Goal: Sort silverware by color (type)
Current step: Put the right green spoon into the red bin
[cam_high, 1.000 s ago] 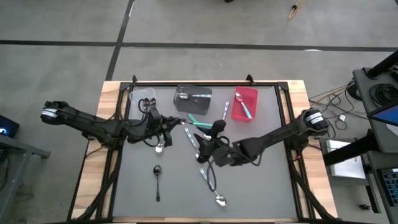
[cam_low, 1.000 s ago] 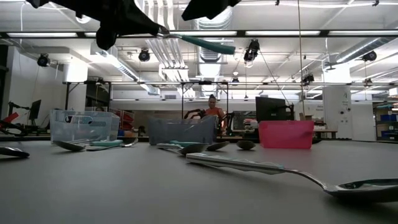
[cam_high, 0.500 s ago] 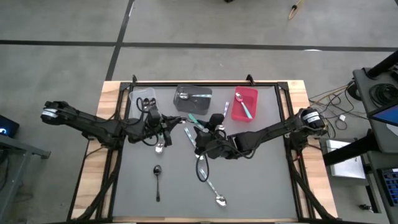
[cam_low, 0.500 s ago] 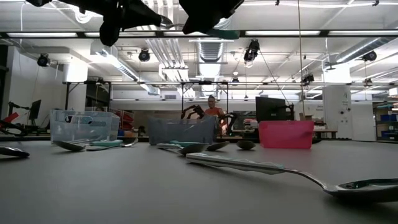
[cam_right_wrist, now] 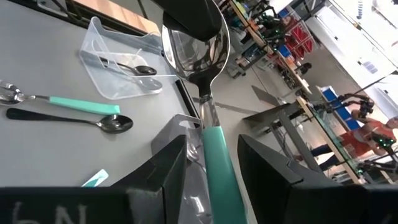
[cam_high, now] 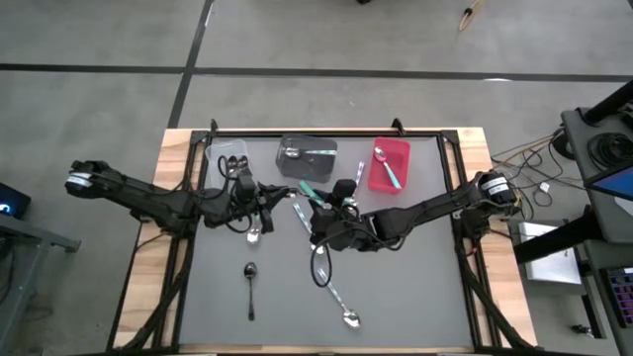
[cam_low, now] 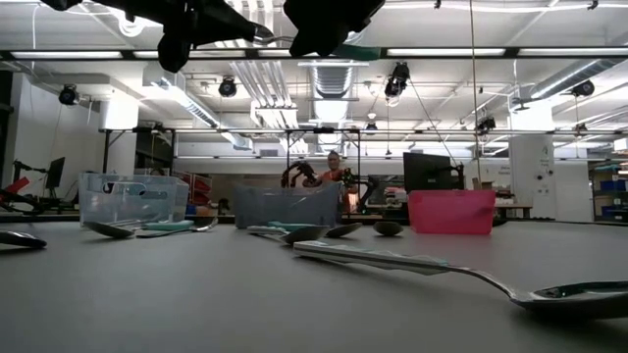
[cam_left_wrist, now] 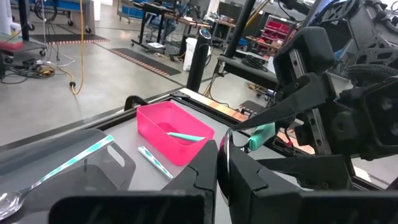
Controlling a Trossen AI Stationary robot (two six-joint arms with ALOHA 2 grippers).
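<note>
Both arms meet over the middle of the grey table (cam_high: 396, 297), a bit toward its far edge. The right gripper (cam_high: 318, 210) has a teal-handled spoon (cam_right_wrist: 208, 106) sitting between its fingers, bowl sticking out ahead, though the fingers look a touch apart from the handle, so whether it's properly clamped is hard to call. The left gripper (cam_high: 267, 205) hangs just beside it with its fingers pressed together on the bowl of that spoon, as its own wrist view shows. Along the far edge sit three bins: the clear bin (cam_high: 226, 153) toward the left corner with a black spoon (cam_right_wrist: 134, 69) in it, the dark grey bin (cam_high: 306, 156) in the middle with a silver spoon (cam_high: 293, 152) inside, and the red bin (cam_high: 390, 164) toward the right with another teal-handled one (cam_high: 388, 169). The rest of the silverware is loose on the surface: a black spoon (cam_high: 250, 287) near the front left, and a long teal spoon (cam_high: 341, 302) lying toward the front edge around the middle.
</note>
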